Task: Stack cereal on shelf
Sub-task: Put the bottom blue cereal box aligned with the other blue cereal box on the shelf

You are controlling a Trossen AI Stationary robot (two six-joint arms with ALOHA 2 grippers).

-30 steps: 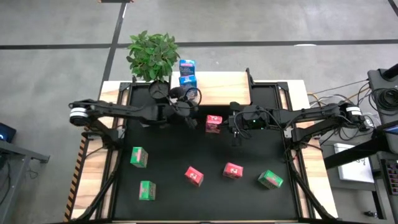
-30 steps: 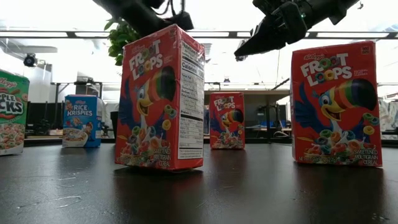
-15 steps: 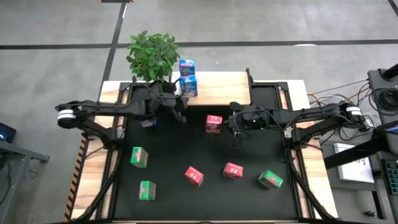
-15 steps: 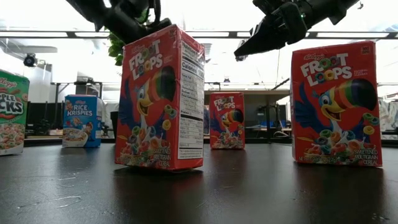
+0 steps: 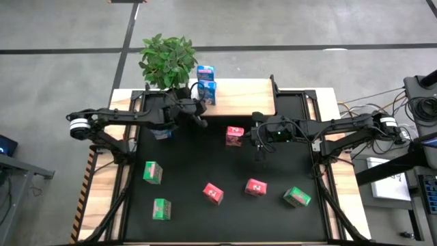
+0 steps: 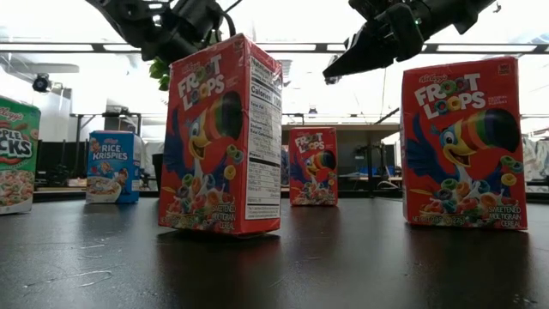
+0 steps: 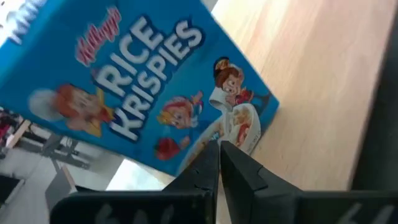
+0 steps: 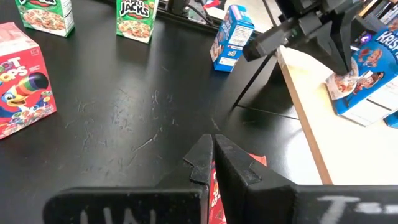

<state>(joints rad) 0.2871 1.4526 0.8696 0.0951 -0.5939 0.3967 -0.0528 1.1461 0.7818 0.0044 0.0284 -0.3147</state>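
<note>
At the shelf's [image 5: 239, 96] left end, the left gripper [image 5: 202, 121] hovers with fingers pinched empty beside the two blue boxes [image 5: 206, 87], while the right gripper [image 5: 259, 152] waits over the tabletop [image 5: 198, 160], also pinched empty, probably ready for the nearby red box [image 5: 235, 135].

The high view looks straight down over the whole bench [image 5: 225, 171]. The low view sits at bench level, close to a red carton [image 6: 225, 137]. Each wrist view looks forward past its own fingers; the left one is very near a blue carton [image 7: 134, 81], which the right also sees.

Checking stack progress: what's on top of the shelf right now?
On the shelf: two blue Rice Krispies cartons, standing one behind the other at its left end; neither is on top of the other. The left pincer, shut, is just in front. Rest of the board is bare.
</note>
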